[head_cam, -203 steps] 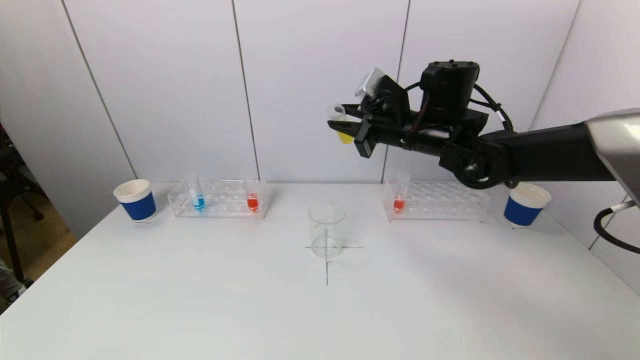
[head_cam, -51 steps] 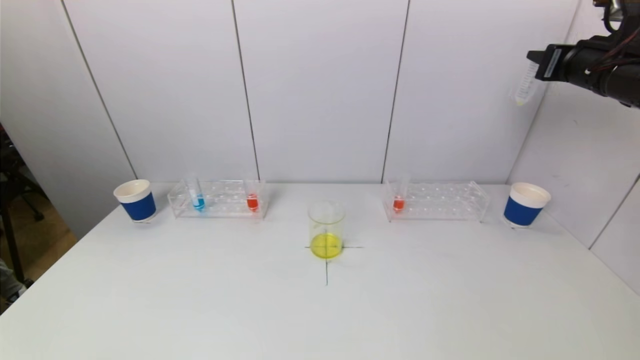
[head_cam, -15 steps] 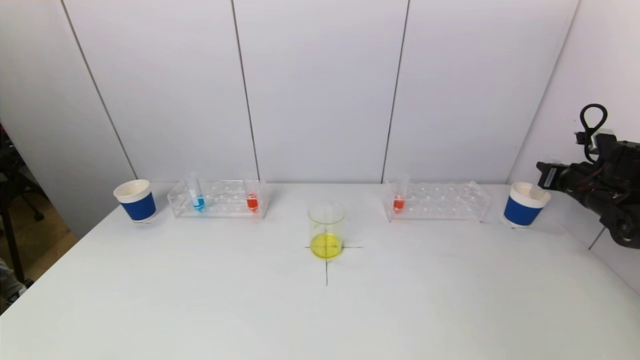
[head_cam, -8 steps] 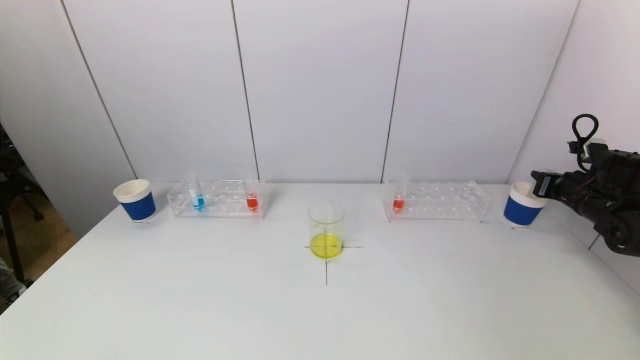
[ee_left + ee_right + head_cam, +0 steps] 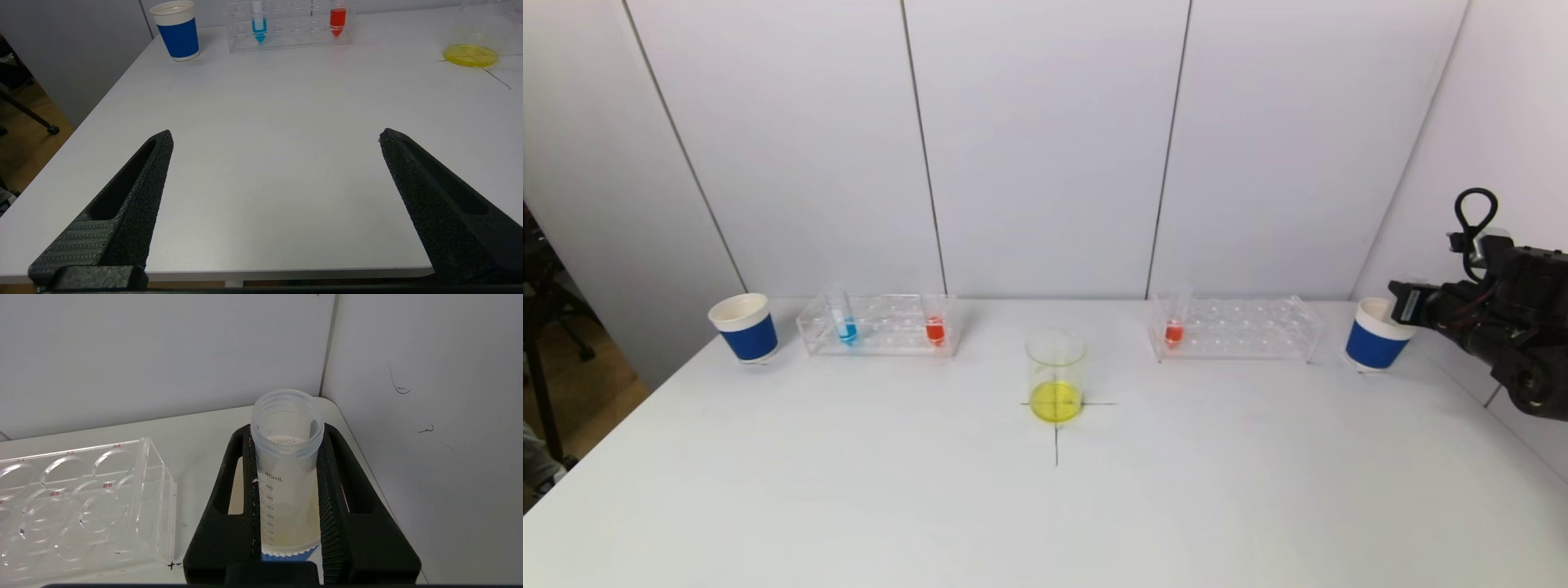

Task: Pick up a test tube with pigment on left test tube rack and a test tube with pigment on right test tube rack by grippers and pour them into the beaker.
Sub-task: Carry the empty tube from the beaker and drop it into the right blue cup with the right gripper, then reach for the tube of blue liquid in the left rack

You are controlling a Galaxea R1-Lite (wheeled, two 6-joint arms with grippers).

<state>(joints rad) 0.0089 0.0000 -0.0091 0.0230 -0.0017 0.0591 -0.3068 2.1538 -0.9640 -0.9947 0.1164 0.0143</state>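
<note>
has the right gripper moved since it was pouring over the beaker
Yes. The right gripper has swung away from the beaker, rightward and down to the right blue cup, gripping the emptied test tube.

A lab bench is shown. 2 clear tube racks (image 5: 880, 325) and a beaker (image 5: 1056, 374) are set on a white table (image 5: 1045, 506).

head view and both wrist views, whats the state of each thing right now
clear glass beaker: upright, yellow liquid at bottom
blue-pigment test tube: standing in left rack
red-pigment test tube: standing in left rack
red-pigment tube: standing in right rack
emptied clear test tube: upright, gripped over right blue paper cup
right tool: shut on it
left tool: open, empty
</note>
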